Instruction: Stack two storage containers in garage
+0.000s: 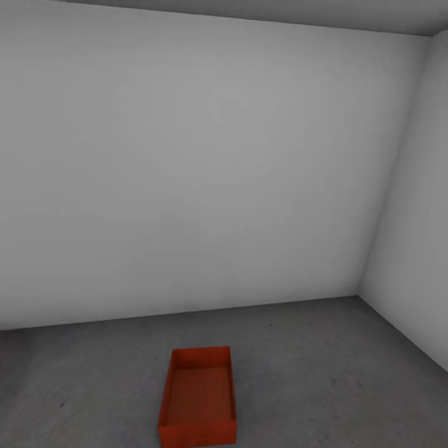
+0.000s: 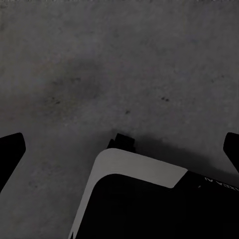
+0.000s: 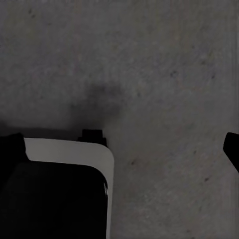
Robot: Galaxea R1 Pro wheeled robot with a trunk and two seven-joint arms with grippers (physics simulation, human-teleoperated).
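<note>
The left gripper (image 2: pixel 119 149) hangs above the floor (image 2: pixel 124 59) with its two dark fingertips (image 2: pixel 10 152) far apart at the two edges of the left wrist view; nothing is between them. Under it, a part of the robot's base (image 2: pixel 134 172), pale with a black top, stands on the concrete. The right gripper (image 3: pixel 124 149) is spread wide in the same way and holds nothing, with the dark grey mottled floor under it too. In the head view, one orange-red storage container (image 1: pixel 199 398) sits on the garage floor, low in the picture and near its middle, open side up. It stands well apart from the pale grey walls (image 1: pixel 186 162), which meet in a corner at the right.
</note>
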